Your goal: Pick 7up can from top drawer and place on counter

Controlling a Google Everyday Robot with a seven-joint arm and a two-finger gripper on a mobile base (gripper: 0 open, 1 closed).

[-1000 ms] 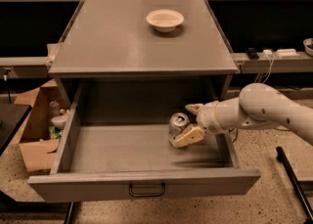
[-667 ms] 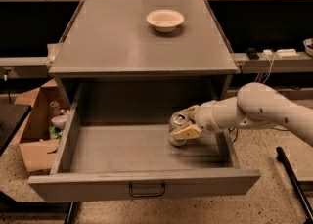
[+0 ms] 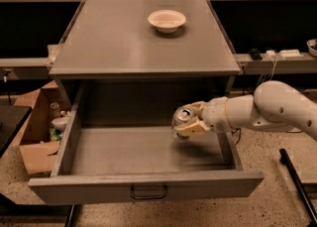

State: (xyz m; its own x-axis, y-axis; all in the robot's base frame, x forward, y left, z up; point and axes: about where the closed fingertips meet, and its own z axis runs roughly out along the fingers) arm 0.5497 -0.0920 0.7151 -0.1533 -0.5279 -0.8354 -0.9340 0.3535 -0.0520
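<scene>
Fingers of my gripper [image 3: 192, 119] are clamped across the 7up can [image 3: 179, 117], one above and one below, with the can tilted so its shiny top faces up and left. A second ago it sat low on the floor of the top drawer [image 3: 143, 187]; now I have it raised clear of that floor, hanging over the drawer's right half. I judge the pick done and the lift under way. What's left is carrying it up onto the counter [image 3: 124, 47], setting it down apart from the white bowl [image 3: 167, 20]
</scene>
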